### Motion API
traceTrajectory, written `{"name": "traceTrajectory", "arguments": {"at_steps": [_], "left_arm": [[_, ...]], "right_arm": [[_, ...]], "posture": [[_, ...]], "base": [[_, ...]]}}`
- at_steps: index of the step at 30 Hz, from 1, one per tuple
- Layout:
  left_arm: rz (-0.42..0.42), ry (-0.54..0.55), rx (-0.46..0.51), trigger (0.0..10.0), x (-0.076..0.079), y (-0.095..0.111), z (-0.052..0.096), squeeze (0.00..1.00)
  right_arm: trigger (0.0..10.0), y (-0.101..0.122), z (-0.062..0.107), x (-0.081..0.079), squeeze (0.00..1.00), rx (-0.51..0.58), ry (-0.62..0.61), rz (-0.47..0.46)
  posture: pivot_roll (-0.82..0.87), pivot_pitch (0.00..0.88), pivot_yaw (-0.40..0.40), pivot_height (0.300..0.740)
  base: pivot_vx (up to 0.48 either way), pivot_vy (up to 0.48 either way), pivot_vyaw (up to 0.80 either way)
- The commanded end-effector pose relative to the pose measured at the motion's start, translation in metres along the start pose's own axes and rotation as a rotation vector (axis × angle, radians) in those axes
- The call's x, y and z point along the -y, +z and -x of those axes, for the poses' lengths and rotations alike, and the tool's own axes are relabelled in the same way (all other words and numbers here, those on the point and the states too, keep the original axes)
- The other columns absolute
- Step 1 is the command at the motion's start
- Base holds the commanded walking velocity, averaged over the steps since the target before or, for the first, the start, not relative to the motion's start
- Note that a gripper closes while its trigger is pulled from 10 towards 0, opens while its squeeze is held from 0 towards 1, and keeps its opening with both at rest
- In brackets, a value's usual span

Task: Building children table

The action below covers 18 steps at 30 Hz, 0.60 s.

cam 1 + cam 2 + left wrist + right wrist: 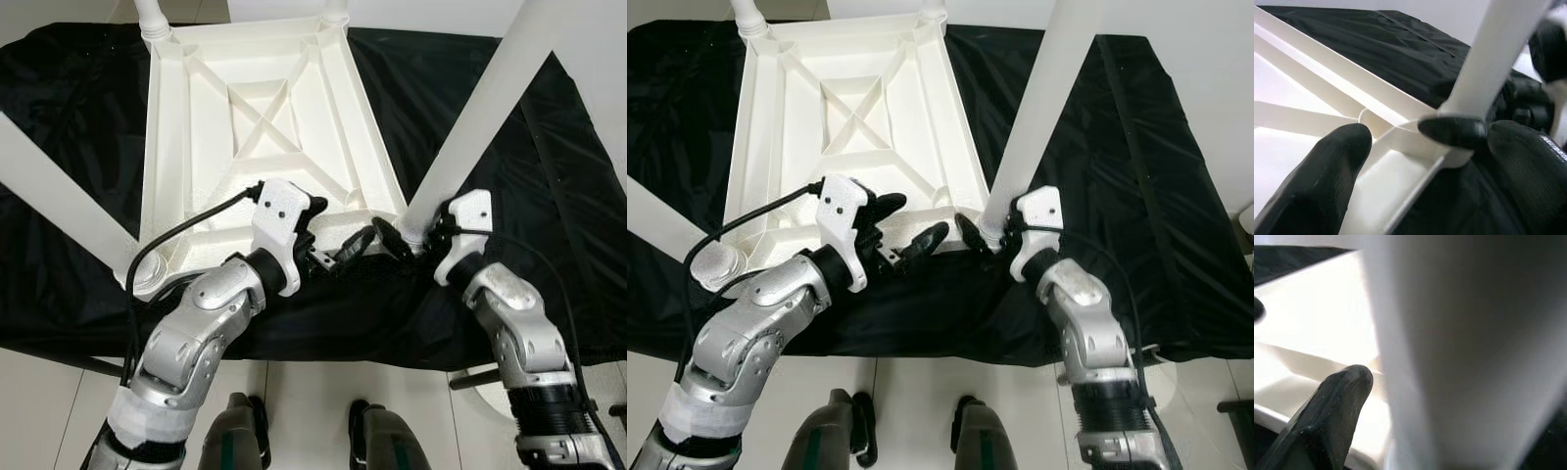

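One white plastic table top (265,127) lies upside down on black cloth (509,176), ribbed underside up. Four white legs visible: two at far corners, one at near left corner (59,201), one at near right corner (490,108). Left gripper (343,247) at near edge of table top, fingers (1337,161) spread, grasping nothing, one tip beside near right leg's base. Right gripper (985,230) at base of near right leg, one finger (1337,406) alongside leg; grip state cannot be determined. Cloth on a work table above pale tiled floor (313,382).
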<state>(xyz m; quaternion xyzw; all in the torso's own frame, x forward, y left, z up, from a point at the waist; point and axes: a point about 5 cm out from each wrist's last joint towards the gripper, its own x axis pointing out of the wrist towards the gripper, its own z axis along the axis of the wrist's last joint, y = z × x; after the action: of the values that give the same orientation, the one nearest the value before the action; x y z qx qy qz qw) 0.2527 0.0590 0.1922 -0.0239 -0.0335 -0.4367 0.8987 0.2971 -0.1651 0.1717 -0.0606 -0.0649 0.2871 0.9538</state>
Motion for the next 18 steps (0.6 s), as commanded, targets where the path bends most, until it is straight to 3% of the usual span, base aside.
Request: {"name": "traceTrajectory", "arguments": {"at_steps": [1,11,12,13,16,17,18], "left_arm": [[-0.031,-0.036,-0.042,10.0,0.004,-0.012,0.002,0.0],[-0.058,-0.032,-0.065,10.0,0.004,-0.018,0.005,0.0],[-0.062,-0.033,-0.064,10.0,0.004,-0.017,0.004,0.0],[-0.068,-0.034,-0.062,10.0,0.004,-0.017,0.004,0.0],[-0.068,-0.034,-0.062,10.0,0.004,-0.017,0.004,0.0],[-0.071,-0.034,-0.06,10.0,0.004,-0.017,0.004,0.0],[-0.076,-0.036,-0.059,10.0,0.005,-0.017,0.004,0.0]], "right_arm": [[10.0,0.0,-0.004,0.003,0.0,0.01,0.042,0.026],[10.0,-0.001,-0.01,0.011,0.0,-0.005,0.174,0.074],[7.4,-0.003,-0.01,0.013,0.0,-0.017,0.189,0.076],[2.7,-0.007,-0.009,0.015,0.0,-0.028,0.204,0.075],[2.7,-0.007,-0.009,0.015,0.0,-0.028,0.204,0.075],[0.0,-0.01,-0.008,0.015,0.0,-0.038,0.217,0.071],[0.0,-0.016,-0.005,0.015,0.0,-0.055,0.229,0.064]], "posture": [[-0.05,0.104,0.022,0.74],[-0.04,0.081,0.015,0.74],[-0.04,0.08,0.015,0.74],[-0.04,0.077,0.016,0.74],[-0.04,0.077,0.016,0.74],[-0.04,0.076,0.016,0.74],[-0.04,0.077,0.018,0.74]], "base": [[0.0,0.0,0.0],[0.0,0.0,0.0],[0.0,0.0,0.0],[0.0,0.0,0.0],[0.0,0.0,0.0],[0.0,0.0,0.0],[0.0,0.0,0.0]]}}
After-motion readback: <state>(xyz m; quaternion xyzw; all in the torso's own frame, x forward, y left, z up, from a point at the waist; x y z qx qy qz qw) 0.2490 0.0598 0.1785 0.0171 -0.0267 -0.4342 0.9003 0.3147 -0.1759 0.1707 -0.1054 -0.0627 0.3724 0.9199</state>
